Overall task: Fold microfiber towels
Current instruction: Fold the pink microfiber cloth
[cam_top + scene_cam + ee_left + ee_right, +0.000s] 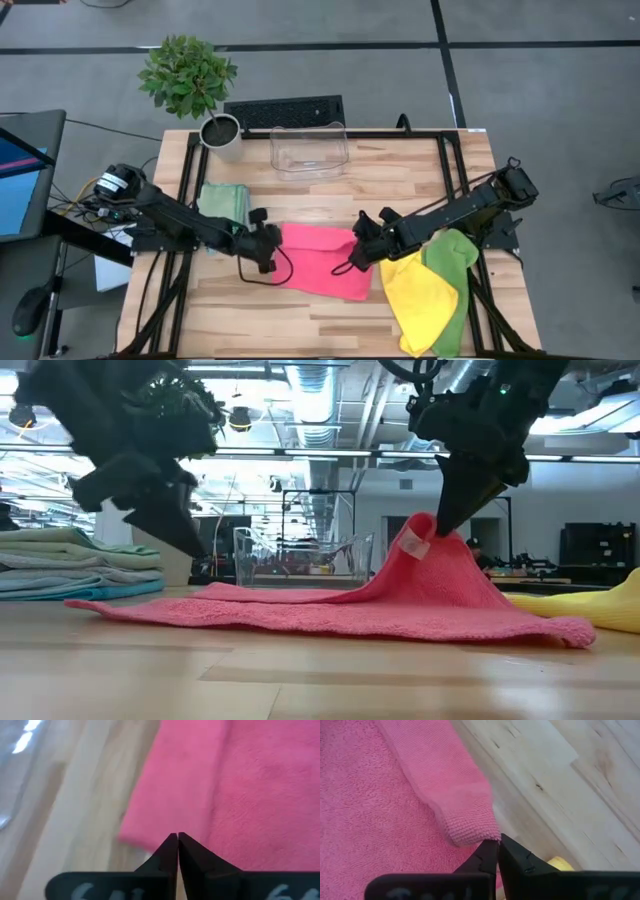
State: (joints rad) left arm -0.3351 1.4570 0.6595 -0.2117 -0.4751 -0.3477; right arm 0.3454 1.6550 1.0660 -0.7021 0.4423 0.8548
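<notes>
pink towel (400, 600), corner pinched by right gripper (440, 528)

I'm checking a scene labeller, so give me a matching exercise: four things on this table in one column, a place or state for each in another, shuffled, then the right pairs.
Things:
1. pink towel
2. yellow towel
3. clear bin
4. folded towels

Places or states:
A. stacked near the plant pot
B. at the table's far edge, middle
C. one corner lifted by the right gripper
D. lying partly over a green towel

Pairs: 1-C, 2-D, 3-B, 4-A
</notes>
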